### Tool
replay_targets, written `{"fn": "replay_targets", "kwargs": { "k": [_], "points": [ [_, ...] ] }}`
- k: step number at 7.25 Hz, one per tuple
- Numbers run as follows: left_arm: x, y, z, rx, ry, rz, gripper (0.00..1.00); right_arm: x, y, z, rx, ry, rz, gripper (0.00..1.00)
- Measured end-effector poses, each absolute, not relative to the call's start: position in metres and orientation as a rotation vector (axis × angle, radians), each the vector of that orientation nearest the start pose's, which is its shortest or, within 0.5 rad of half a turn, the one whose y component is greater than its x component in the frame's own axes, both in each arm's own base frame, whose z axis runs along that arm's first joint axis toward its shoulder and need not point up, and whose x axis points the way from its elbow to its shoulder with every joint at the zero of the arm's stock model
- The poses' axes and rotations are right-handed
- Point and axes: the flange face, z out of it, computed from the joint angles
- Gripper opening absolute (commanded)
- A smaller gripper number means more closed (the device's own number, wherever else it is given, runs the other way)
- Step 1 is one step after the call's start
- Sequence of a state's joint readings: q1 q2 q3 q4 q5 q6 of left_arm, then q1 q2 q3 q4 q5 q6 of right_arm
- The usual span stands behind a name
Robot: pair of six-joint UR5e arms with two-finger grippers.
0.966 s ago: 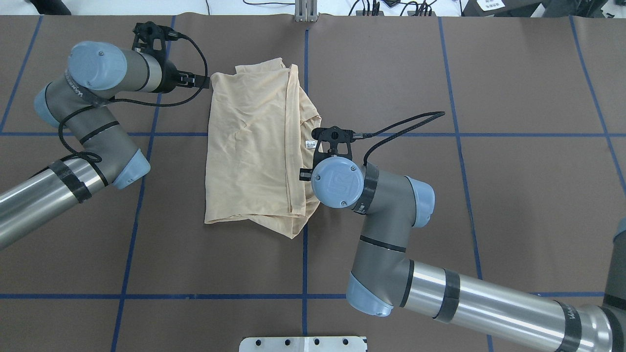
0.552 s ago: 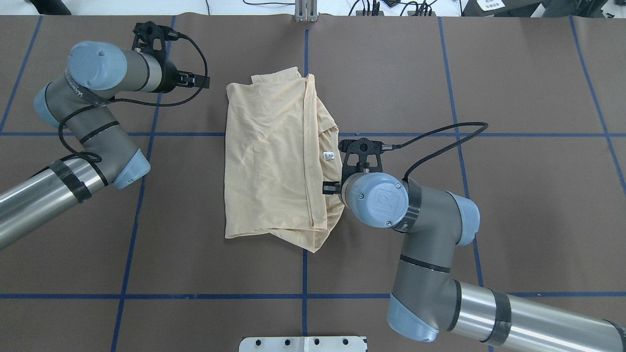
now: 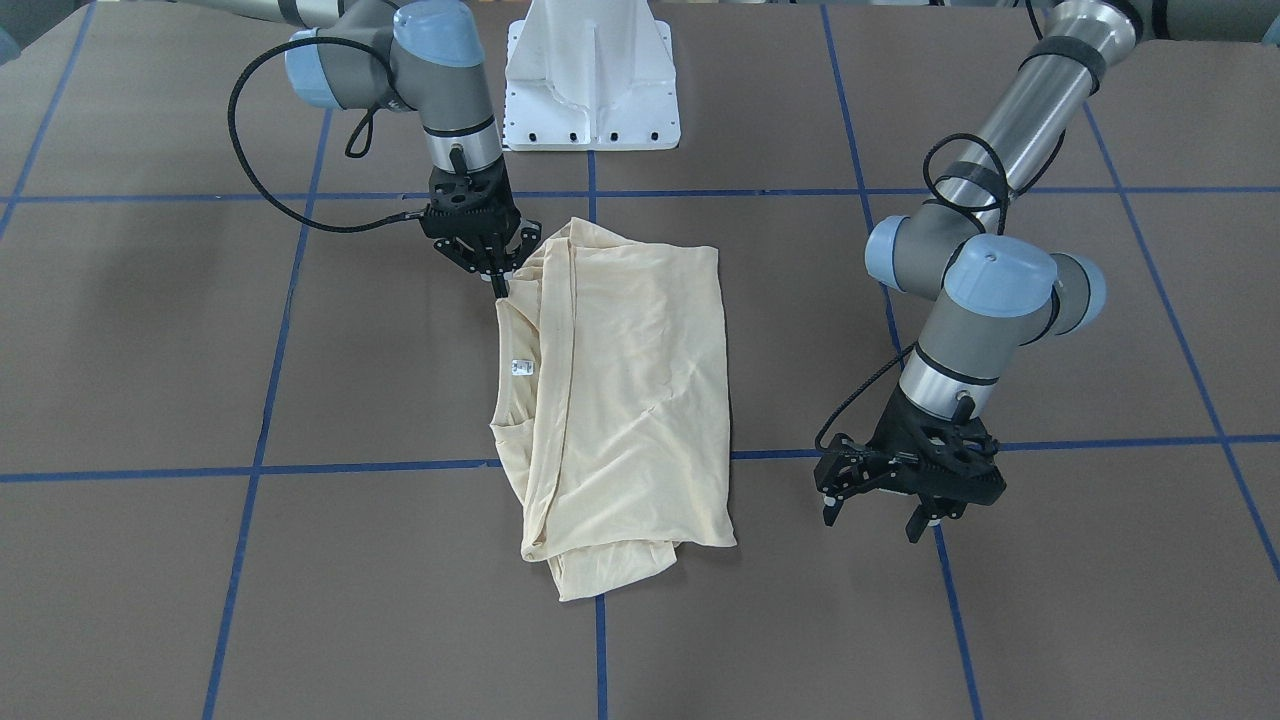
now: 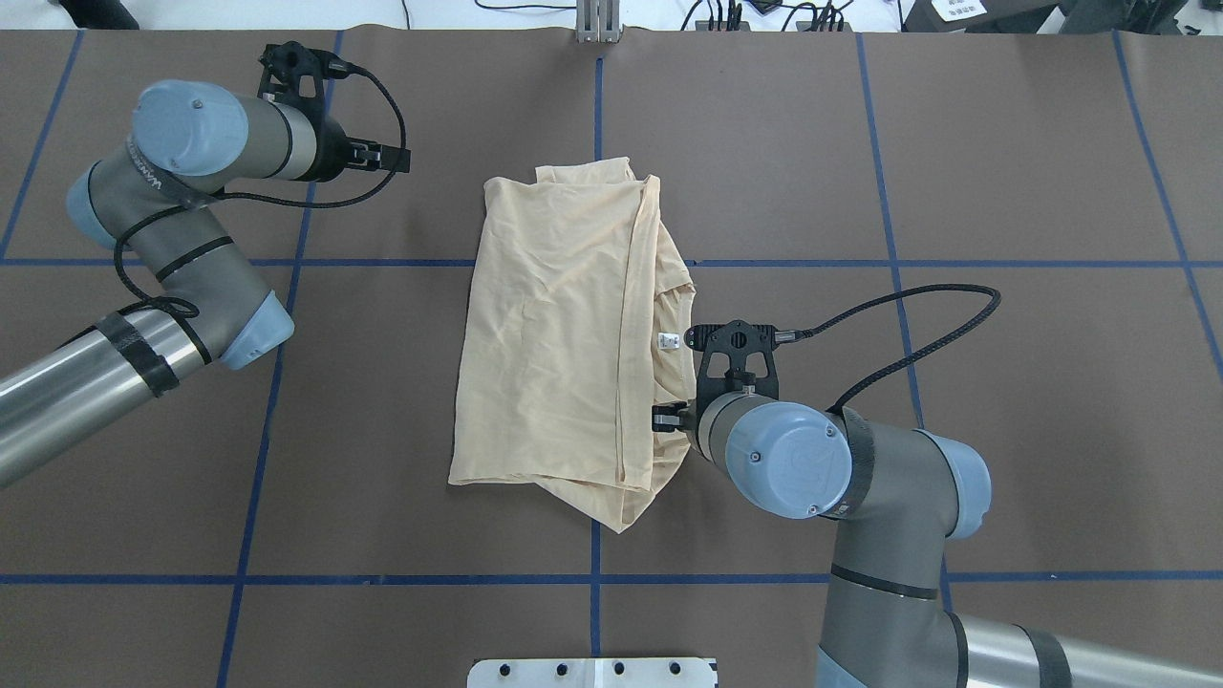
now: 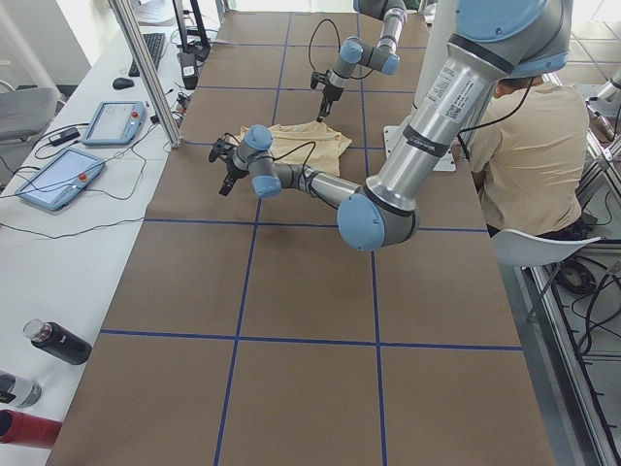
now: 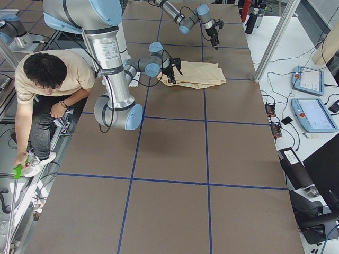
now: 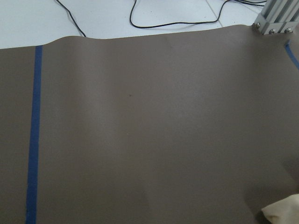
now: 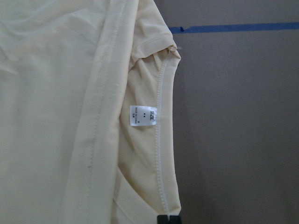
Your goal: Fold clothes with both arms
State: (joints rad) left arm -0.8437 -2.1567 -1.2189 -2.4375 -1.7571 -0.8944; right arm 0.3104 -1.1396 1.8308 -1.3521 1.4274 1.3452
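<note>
One second on, the shirt point(image 4: 554, 334) has slid right to the middle of the table point(image 4: 1003, 143), dragged flat by the right gripper point(image 4: 664, 418), which is clamped on its collar edge. Meanwhile the left gripper point(image 3: 870, 522) is spread wide, empty, well apart from it now. Looks like recentring before the next fold.

Cream T-shirt point(image 4: 554, 334), white label point(image 4: 667, 339); brown table point(image 4: 1003, 143), blue grid lines point(image 4: 764, 263)
</note>
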Motion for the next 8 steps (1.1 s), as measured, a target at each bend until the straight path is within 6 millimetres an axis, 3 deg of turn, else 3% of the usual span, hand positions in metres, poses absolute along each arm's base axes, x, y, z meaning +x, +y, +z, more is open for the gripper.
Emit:
{"fn": "replay_targets", "kwargs": {
  "k": [6,7,8],
  "points": [
    [0.414,-0.635,0.38,0.635,0.913,-0.044,1.0,-0.533,-0.344,0.289,0.412,-0.803,0.04,0.0],
    [0.415,-0.634,0.38,0.634,0.914,-0.042,1.0,-0.531,-0.346,0.293,0.415,-0.795,0.032,0.69],
    [0.417,-0.633,0.38,0.633,0.915,-0.04,1.0,-0.53,-0.347,0.294,0.419,-0.792,0.025,1.0]
  ]
}}
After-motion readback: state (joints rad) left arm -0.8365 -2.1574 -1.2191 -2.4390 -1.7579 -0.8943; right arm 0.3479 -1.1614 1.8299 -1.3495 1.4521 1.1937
